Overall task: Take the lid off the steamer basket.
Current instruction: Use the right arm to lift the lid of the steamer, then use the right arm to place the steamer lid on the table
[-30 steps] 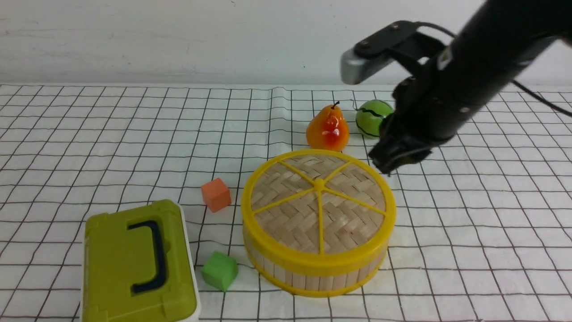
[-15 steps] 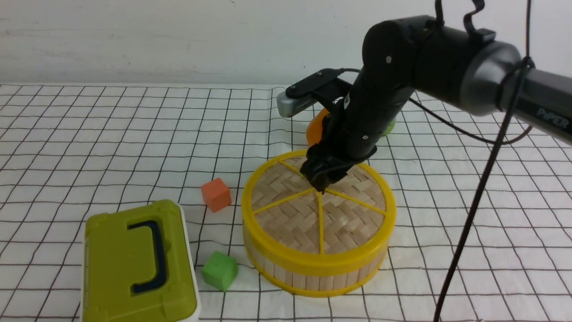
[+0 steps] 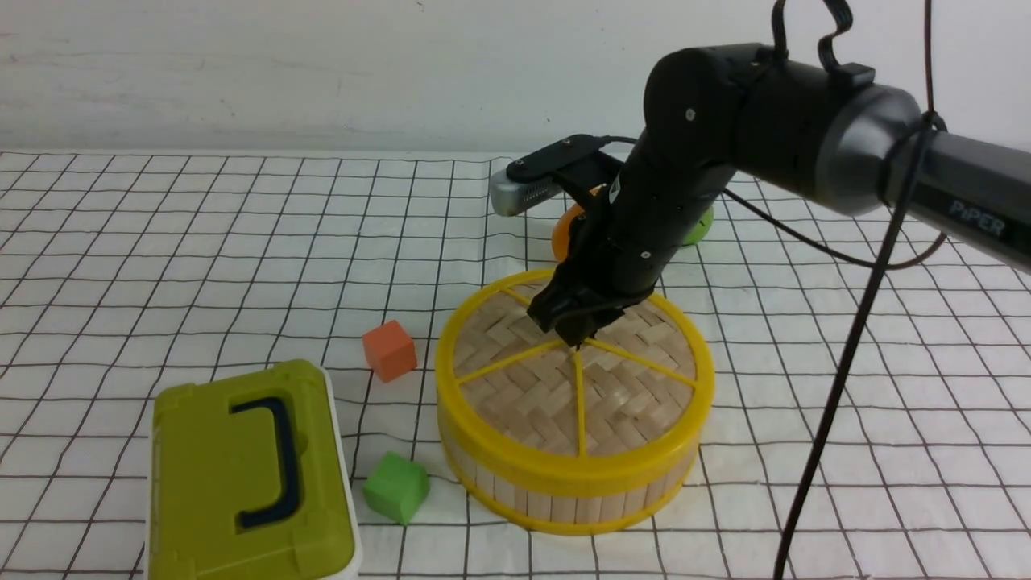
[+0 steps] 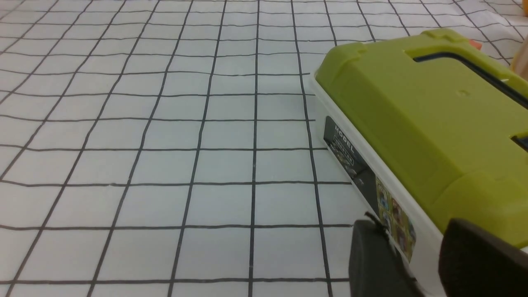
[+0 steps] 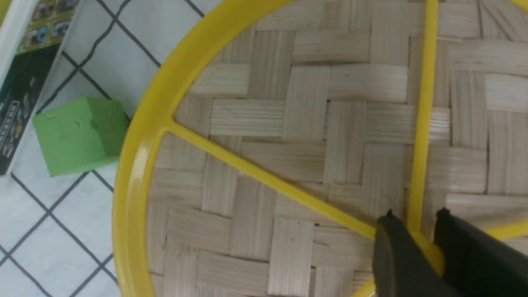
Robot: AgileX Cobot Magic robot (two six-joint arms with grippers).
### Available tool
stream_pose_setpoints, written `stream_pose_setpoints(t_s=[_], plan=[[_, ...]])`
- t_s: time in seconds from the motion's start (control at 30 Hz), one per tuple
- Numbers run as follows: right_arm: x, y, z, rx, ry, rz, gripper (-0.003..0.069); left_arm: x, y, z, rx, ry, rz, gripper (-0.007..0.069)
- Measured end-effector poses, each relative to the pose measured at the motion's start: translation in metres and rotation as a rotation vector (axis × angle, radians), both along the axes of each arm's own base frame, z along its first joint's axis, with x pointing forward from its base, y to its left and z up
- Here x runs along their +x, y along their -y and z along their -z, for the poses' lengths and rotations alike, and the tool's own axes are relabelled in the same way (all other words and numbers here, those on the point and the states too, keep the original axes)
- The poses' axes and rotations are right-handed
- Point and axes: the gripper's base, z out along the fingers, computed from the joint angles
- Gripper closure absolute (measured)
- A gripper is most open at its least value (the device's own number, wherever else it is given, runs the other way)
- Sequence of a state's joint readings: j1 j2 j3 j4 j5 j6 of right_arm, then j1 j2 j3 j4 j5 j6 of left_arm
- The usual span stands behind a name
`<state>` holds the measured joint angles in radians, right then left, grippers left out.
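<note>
The lid (image 3: 564,387), a woven bamboo disc with yellow rim and spokes, sits on the steamer basket (image 3: 564,495) at the centre front of the cloth. My right gripper (image 3: 576,338) reaches down onto the middle of the lid. In the right wrist view the lid (image 5: 305,123) fills the picture, and the right gripper (image 5: 416,212) has its two dark fingers pressed on either side of the yellow centre knob (image 5: 429,247). My left gripper (image 4: 412,222) is out of the front view. It hangs low beside the olive-green box, open and empty.
An olive-green box (image 3: 242,475) with a dark handle stands front left, also in the left wrist view (image 4: 412,115). An orange cube (image 3: 389,350) and a green cube (image 3: 395,486) lie left of the basket. A pear (image 3: 564,229) and a green ball (image 3: 699,229) sit behind, partly hidden by the arm.
My right arm has swung left from beside the basket to over the lid's centre, then sunk a little onto the knob. The lid and basket have not moved.
</note>
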<state>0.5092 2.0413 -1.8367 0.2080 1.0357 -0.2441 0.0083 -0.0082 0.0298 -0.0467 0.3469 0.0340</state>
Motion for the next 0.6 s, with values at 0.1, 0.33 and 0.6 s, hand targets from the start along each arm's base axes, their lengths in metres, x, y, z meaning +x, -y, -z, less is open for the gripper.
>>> stream_pose_setpoints(t_s=[0.1,0.33,0.6], plan=[[-0.01,0.008,-0.026,-0.009,0.043,-0.007,0.0554,0.0,0.0,0.0,0.0,0.0,0.0,0.0385],[-0.044,0.057,-0.104,-0.092,0.162,0.074,0.0554,0.0,0.0,0.0,0.0,0.0,0.0,0.0385],[-0.032,0.153,-0.089,-0.147,0.118,0.385,0.0554,0.0,0.0,0.0,0.0,0.0,0.0,0.0385]])
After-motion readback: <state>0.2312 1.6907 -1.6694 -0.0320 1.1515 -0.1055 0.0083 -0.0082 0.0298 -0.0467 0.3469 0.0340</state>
